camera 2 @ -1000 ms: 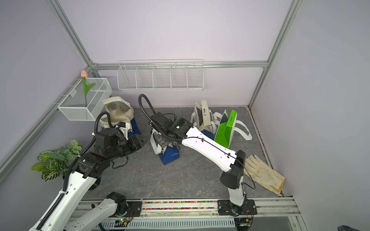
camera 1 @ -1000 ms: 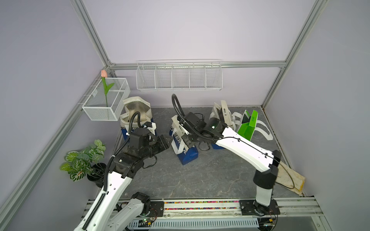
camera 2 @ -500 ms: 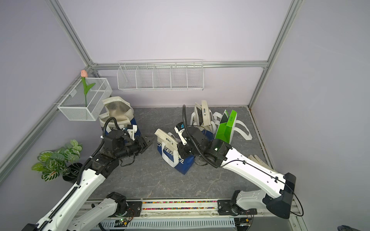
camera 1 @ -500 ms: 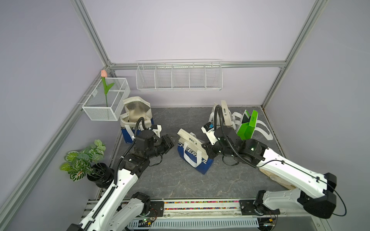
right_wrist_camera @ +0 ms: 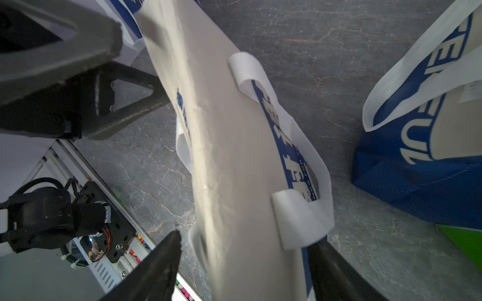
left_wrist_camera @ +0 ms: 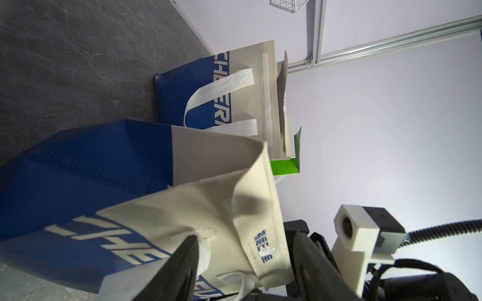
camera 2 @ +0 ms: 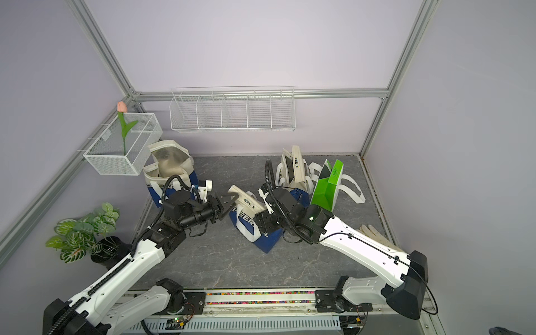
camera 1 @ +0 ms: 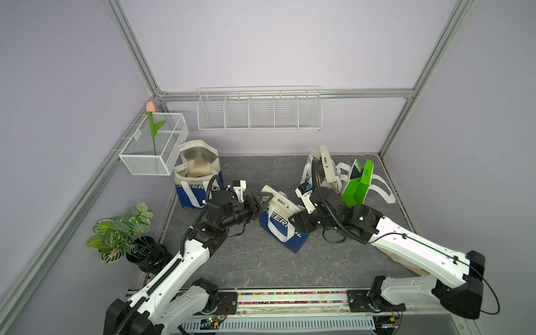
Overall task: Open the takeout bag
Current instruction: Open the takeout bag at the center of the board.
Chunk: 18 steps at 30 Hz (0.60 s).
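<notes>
Far left of the takeout bag (camera 1: 282, 220) you have the plant (camera 1: 121, 235) against the side wall, and behind it the wire basket (camera 1: 150, 166) holding 1 tulip (camera 1: 150, 106). Closer in, left of the takeout bag and further back, an open bag (camera 1: 191, 194) stands upright with its mouth spread wide. Next is your left gripper (camera 1: 262, 204), right at the takeout bag's cream top end. Its jaws are apart, and in the left wrist view they straddle a folded corner of that top, with 1 of the fingers (left_wrist_camera: 182, 260) touching the fabric. The takeout bag itself rests on the grey mat (camera 1: 246, 269) between your 2 grippers. It is tilted, with the blue base down toward the right arm and the cream top leaning toward the left one. Its top seam is flat and closed, and white handles hang on both sides. Your right gripper (camera 1: 298, 224) sits at the takeout bag's right side, jaws spread wide. In the right wrist view the cream top runs between the fingers (right_wrist_camera: 161, 260) with a gap showing beside 1 of them. On the back wall, behind the takeout bag, hangs the rack (camera 1: 259, 116). Behind and right of the takeout bag a folded bag (camera 1: 326, 168) leans, with the green bag (camera 1: 356, 188) just beside it. Far right of the takeout bag, a glove (camera 2: 377, 236) lies on the mat, partly under the right arm.
</notes>
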Motion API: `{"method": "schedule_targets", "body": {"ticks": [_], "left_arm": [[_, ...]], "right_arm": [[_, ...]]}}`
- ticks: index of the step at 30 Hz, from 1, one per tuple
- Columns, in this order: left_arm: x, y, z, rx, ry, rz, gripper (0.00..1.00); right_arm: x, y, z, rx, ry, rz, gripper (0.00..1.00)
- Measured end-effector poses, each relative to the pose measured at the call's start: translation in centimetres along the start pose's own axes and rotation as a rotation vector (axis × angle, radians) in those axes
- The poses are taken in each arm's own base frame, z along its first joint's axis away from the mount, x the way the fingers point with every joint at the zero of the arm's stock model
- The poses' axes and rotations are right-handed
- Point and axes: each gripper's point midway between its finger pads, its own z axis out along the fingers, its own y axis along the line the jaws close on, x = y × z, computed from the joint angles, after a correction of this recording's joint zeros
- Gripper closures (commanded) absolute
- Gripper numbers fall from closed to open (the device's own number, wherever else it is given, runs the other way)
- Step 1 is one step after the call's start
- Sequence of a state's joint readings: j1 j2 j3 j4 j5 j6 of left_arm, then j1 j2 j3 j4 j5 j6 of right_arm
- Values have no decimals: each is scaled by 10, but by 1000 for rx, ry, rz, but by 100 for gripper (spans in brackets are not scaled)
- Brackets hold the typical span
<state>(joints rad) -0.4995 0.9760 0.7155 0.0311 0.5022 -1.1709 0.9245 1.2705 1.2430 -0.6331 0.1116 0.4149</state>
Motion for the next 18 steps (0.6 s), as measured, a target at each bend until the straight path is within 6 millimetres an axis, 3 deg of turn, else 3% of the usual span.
{"method": "schedule_targets", "body": {"ticks": [6,14,18], "left_arm": [[-4,-9,0,19,-11,15,40],[-10,-8,12,41,-14,36,42],[-12,-7,18,54,-16,50,46]], "right_arm": [[-32,7,-3,-50,-43,17,50],[-28,13,8,-91,-15,29,66],[-24,9,14,-104,-4,50,84]]}}
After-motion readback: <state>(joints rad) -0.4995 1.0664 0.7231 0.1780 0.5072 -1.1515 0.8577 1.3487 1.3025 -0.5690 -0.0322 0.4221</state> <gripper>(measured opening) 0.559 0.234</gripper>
